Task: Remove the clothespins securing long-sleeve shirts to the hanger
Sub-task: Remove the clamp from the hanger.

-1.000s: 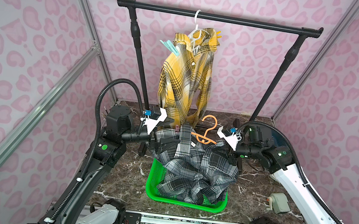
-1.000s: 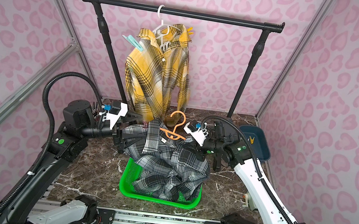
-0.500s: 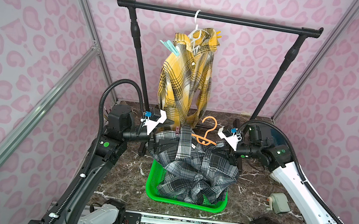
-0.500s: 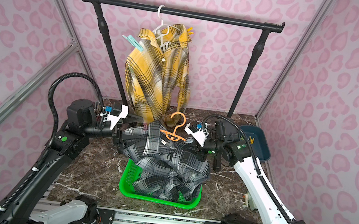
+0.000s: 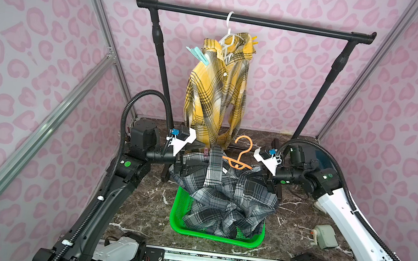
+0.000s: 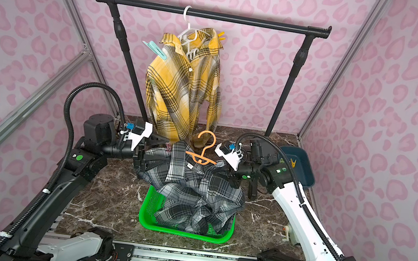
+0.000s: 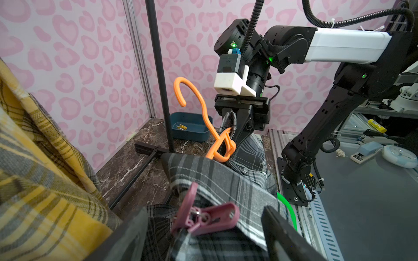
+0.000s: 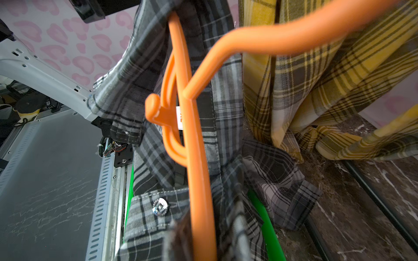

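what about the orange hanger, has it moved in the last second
No, it has not moved: the orange hanger keeps its hook beside the yellow shirt's hem, above the green basket.

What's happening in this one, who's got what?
The right gripper is shut on the grey plaid shirt at one end of its orange hanger, holding it over the green basket. The left gripper, fingers open, flanks a pink clothespin clipped to that shirt. The yellow shirt hangs on the rail, teal clothespin attached.
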Motion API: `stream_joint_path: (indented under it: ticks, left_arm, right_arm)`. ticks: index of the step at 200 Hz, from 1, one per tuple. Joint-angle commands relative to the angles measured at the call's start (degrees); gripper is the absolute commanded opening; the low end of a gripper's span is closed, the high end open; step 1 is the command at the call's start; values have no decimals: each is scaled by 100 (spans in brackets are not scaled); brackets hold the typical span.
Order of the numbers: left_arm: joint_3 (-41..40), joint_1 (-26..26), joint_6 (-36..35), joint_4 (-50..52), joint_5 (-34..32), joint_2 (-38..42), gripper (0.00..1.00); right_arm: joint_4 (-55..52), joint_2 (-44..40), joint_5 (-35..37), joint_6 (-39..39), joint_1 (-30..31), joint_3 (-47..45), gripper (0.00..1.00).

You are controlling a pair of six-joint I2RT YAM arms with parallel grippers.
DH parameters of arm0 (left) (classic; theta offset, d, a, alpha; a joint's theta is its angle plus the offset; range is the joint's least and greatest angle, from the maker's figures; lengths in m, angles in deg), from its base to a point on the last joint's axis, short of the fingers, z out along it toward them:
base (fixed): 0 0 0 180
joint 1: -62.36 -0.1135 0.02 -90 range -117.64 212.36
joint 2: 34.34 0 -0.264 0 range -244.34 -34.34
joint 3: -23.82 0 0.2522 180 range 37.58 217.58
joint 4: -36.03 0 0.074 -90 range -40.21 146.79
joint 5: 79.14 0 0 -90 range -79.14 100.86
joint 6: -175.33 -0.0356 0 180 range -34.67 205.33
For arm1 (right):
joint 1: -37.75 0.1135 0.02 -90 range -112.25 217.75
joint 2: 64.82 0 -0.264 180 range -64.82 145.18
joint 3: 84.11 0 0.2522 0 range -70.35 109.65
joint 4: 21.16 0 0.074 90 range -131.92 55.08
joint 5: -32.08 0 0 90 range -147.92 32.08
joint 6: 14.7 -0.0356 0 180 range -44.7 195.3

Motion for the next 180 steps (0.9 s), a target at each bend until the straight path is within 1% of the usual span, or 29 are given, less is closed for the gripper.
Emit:
stream_joint_path:
  ticks: [1,33,43,64,95,113,119,132,137,138,140,141,143,180]
  left_arm:
    - [38,-11,-8,-89,112,-21,79]
    - [29,-6,-1,-125,96,-15,76]
    - [29,-13,-8,-120,97,-12,71]
    - [21,-6,-55,-75,78,5,67]
    - [18,-12,-154,10,79,18,57]
    - [24,-11,-205,59,66,23,54]
    - [26,-6,-226,69,62,31,51]
    - [29,-7,-303,116,78,34,38]
    - [37,-9,-325,128,79,39,24]
    - [37,-7,-327,129,75,35,20]
    - [44,-9,-332,130,65,39,9]
    - [45,-12,-326,130,55,40,6]
    - [46,-8,-315,126,27,40,4]
    - [29,-9,-281,69,-79,102,3]
  right_arm:
    - [5,62,-187,59,91,61,0]
    - [-62,148,-30,79,272,103,0]
    - [-62,153,-21,82,290,104,0]
    - [-26,123,5,66,274,89,0]
    - [-7,142,27,45,264,106,0]
    - [13,143,17,28,253,103,0]
    - [17,144,12,21,252,104,0]
    - [11,161,-3,21,249,113,0]
    - [6,169,10,15,247,110,0]
    - [4,170,7,18,251,106,0]
    - [3,170,9,19,252,110,0]
    - [8,175,10,20,249,106,0]
    - [9,176,5,17,247,110,0]
    - [-31,238,20,17,248,102,0]
